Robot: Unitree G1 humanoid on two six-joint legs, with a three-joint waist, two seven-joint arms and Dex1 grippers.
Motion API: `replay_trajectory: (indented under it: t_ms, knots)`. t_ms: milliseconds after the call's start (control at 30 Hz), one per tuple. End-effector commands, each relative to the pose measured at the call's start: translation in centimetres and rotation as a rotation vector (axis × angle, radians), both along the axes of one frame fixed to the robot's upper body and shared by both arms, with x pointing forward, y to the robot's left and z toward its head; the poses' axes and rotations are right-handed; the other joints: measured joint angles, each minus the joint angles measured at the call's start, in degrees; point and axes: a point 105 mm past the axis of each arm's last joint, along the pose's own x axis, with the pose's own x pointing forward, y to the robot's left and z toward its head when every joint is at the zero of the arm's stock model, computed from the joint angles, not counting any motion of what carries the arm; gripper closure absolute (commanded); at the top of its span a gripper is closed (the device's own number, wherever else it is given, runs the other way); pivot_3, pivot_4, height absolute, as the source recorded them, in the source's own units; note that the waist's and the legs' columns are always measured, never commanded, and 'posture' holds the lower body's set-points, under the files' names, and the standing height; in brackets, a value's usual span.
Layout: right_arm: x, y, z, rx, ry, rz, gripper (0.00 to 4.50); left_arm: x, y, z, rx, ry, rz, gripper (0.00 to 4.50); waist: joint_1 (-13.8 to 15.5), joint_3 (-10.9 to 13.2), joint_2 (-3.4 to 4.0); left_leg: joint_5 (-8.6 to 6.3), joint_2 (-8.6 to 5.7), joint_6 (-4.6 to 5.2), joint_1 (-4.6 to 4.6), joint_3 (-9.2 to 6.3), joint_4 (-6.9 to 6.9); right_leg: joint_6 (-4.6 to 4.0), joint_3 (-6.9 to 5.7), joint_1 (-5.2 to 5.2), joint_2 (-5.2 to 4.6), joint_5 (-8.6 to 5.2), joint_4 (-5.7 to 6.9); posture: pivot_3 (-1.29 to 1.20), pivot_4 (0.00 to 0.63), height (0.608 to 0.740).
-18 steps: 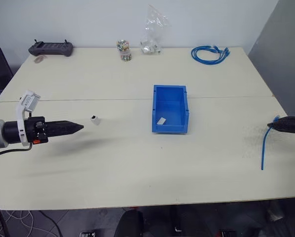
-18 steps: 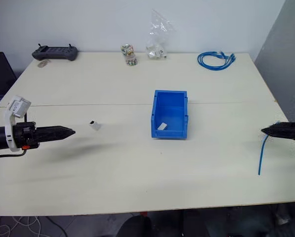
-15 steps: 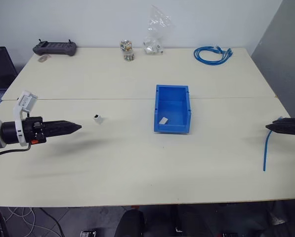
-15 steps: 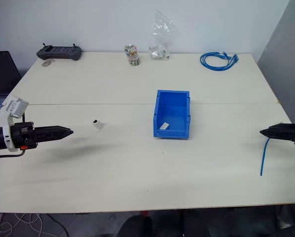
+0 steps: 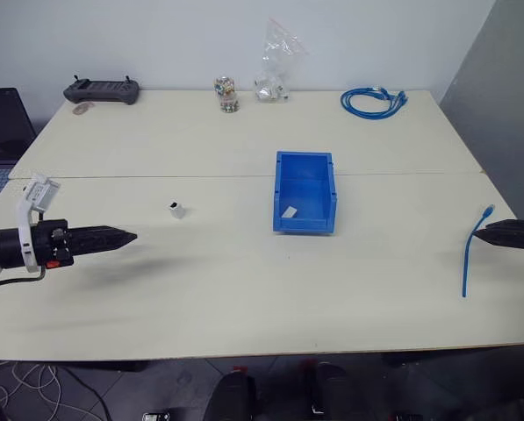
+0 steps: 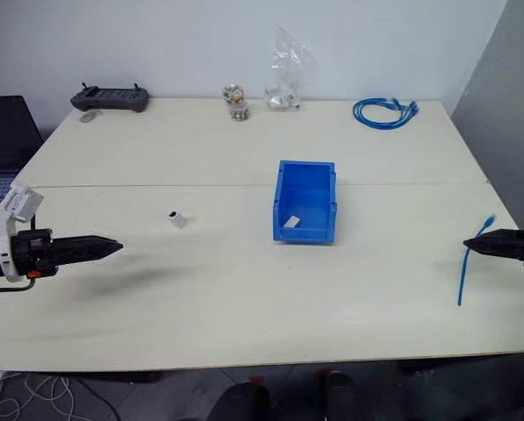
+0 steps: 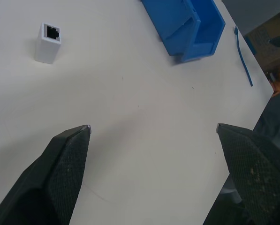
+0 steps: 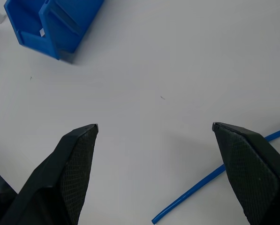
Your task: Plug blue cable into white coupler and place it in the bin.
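both arms have drawn outward, fingers wide, empty. thin bright blue cable [image 5: 471, 257] lies lengthwise beside right gripper [image 5: 483, 233]; tiny white plastic coupler [image 5: 176, 210] sits nearer left gripper [image 5: 130, 236].

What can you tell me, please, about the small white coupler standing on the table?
The small white plastic coupler is a boxy block standing upright on the pale table, with a square dark socket opening in its upward face. It looks smooth, intact and empty: nothing is plugged in. It sits alone, to the left of the blue open-top plastic bin and ahead of the open left end effector, which does not touch it. Only the table touches it.
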Motion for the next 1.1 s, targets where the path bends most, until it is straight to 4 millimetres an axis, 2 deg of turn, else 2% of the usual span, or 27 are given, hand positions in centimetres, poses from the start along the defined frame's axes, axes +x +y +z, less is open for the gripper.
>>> replay_trajectory:
  t_ms: [33,367,467,600,700,767,900,1000,1100]
  knots:
    - [-0.2,-0.1,1.1,0.002,-0.046,0.002,0.36,-0.1,0.2,1.3,0.027,-0.039,-0.012,0.0,0.0,0.0,0.0,0.0,-0.03,0.0,0.0,0.01,0.02,0.0,0.03,-0.04,-0.01,0.0,0.12,0.0,0.15,0.74]
    - [-0.8,-0.4,0.3,-0.012,-0.046,-0.054,0.36,0.3,-0.9,1.0,0.023,-0.046,-0.041,0.0,-0.1,0.0,0.0,0.05,-0.02,-0.09,0.12,0.0,0.05,-0.05,0.05,-0.07,0.01,-0.04,0.45,0.0,0.15,0.74]
    - [-0.7,-1.2,0.1,-0.048,-0.072,-0.133,0.36,0.9,-2.8,2.0,0.029,-0.116,-0.093,0.0,-0.1,0.0,0.0,0.07,-0.02,-0.12,0.11,-0.01,0.08,-0.06,0.04,-0.06,0.0,-0.03,0.47,0.0,0.15,0.74]
    - [-0.2,-1.4,0.2,-0.105,-0.183,-0.267,0.36,2.7,-9.3,5.6,0.018,-0.325,-0.219,0.0,0.8,0.0,-0.15,0.18,-0.03,-0.31,0.03,-0.17,0.16,-0.04,0.01,0.0,-0.01,-0.02,0.49,0.0,0.15,0.74]
    - [0.7,-3.6,-0.4,-0.261,-0.229,-0.528,0.36,3.4,-15.9,7.8,0.013,-0.512,-0.369,0.0,1.3,0.0,-0.15,0.21,-0.01,-0.36,-0.07,-0.43,0.63,0.02,0.01,0.18,0.01,0.02,0.56,0.0,0.15,0.74]
    - [1.0,-4.0,-0.4,-0.313,-0.244,-0.642,0.36,3.7,-20.0,8.7,0.014,-0.632,-0.457,0.0,1.5,0.0,-0.12,0.31,-0.08,-0.55,-0.06,-0.43,0.76,0.08,0.05,0.29,-0.02,0.05,0.56,0.0,0.15,0.74]
    - [2.1,-2.9,-0.8,-0.344,-0.235,-0.748,0.36,4.2,-26.6,7.4,0.092,-0.839,-0.69,0.0,1.4,-0.1,-0.11,0.35,-0.14,-0.61,0.01,-0.34,0.84,0.12,0.17,0.39,-0.04,0.09,0.53,0.0,0.15,0.74]
    - [3.3,-2.0,-0.9,-0.337,-0.234,-0.784,0.36,5.1,-29.3,6.1,0.158,-0.944,-0.844,0.0,0.8,-0.1,-0.03,0.36,-0.1,-0.63,0.12,-0.15,0.82,0.1,0.44,0.34,0.1,0.1,0.54,0.0,0.15,0.74]
    - [4.5,-1.6,-1.0,-0.31,-0.236,-0.835,0.36,7.5,-31.9,5.7,0.239,-1.035,-0.896,0.0,0.6,-0.1,-0.03,0.35,-0.12,-0.6,0.12,-0.09,0.78,0.07,0.61,0.22,0.25,0.11,0.55,0.0,0.15,0.74]
